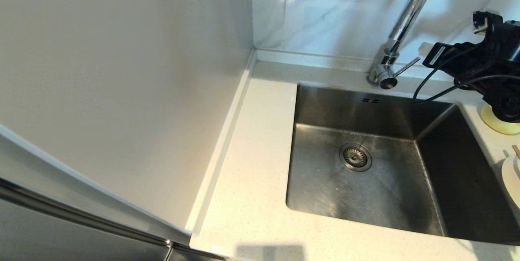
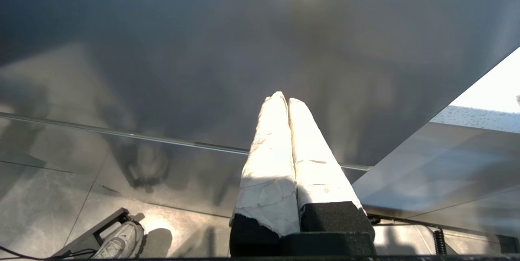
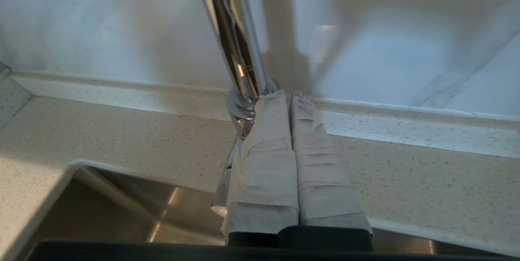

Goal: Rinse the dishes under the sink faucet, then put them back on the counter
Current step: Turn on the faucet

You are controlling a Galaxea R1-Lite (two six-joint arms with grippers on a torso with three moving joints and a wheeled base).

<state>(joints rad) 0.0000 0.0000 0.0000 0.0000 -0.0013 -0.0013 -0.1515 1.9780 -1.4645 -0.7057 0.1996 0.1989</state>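
Fingers [image 3: 260,147] of the right tool [image 3: 289,98] are pressed together with nothing between them, their tips just before the faucet [image 3: 233,37] base, beside where the lever leaves it. That pose suggests a push on the lever [image 1: 406,67] rather than a grasp: closed fingers make one stiff prod, so water can be started before any dish is lifted. No water runs yet, and the sink [image 1: 365,163] below the tool holds only its drain strainer [image 1: 355,156].

Behind the tool, on the worktop [image 1: 252,171] at the sink's right edge, sits the bowl [image 1: 497,125], partly hidden by the arm. Nearer the front lie the plate [image 1: 512,180] and a chopstick [image 1: 516,150] tip, both cut off by the view's edge. They wait near the basin, a short carry to the spout.

The left tool [image 2: 287,99] is closed and empty too, parked low, well away from the sink, facing a dark cabinet front [image 2: 203,50].
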